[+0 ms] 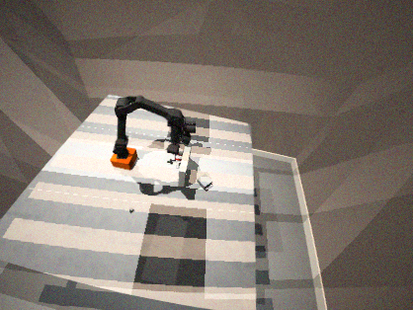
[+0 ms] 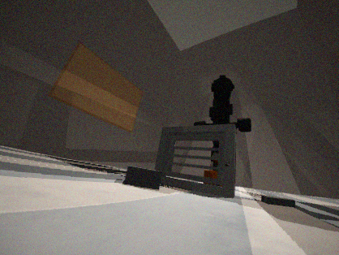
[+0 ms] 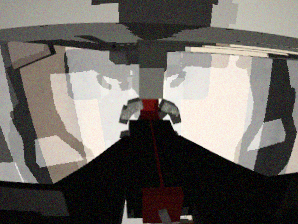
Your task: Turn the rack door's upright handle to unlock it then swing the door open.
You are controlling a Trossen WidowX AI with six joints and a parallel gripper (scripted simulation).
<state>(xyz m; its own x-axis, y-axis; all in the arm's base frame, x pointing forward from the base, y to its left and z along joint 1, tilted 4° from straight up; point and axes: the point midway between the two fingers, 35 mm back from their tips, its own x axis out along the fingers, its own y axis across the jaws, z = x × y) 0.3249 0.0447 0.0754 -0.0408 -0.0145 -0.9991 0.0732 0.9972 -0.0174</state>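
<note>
The grey rack frame (image 1: 186, 154) (image 2: 230, 162) stands upright on the table, and its barred door looks closed within it. The handle (image 3: 150, 131), black with red parts, shows in the middle of the wrist view. My gripper (image 3: 152, 143) (image 1: 174, 149) points down on the arm-base side of the frame. Its two black fingers come in from both sides and are shut on the handle. In the exterior view the fingers are mostly hidden behind the frame. Whether the handle is turned is hard to tell.
The arm's orange base (image 1: 123, 159) is left of the rack. A small pale block (image 1: 205, 182) lies beyond the frame. A tiny dark object (image 1: 131, 210) lies nearer the camera. Dark blocks (image 2: 143, 178) (image 2: 278, 201) lie either side of the rack.
</note>
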